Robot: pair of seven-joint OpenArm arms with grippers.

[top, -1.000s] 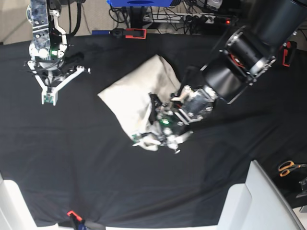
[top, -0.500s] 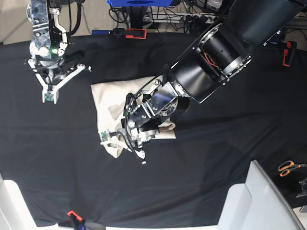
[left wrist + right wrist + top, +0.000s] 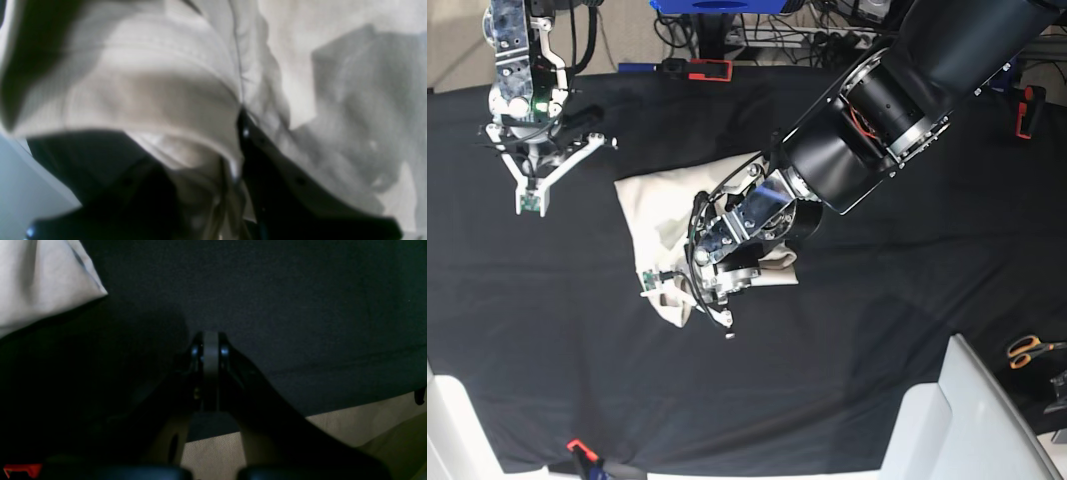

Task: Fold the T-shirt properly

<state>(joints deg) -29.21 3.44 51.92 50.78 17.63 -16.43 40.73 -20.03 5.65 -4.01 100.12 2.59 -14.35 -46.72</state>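
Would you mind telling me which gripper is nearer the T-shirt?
Left. The left gripper grips the T-shirt at its near edge; the right gripper hangs shut, off to its side.

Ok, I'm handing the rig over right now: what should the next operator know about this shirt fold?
Left hand: shut on a bunched edge of the T-shirt, low over the shirt's near corner.
Right hand: shut, empty, hanging above bare black tablecloth off the shirt's far corner.
Shirt: mid-table, partly folded, rumpled and uneven under the left arm.
Done: cloth gathered into a rough smaller shape.
Left: lay the held edge down, flatten wrinkles, square the fold.
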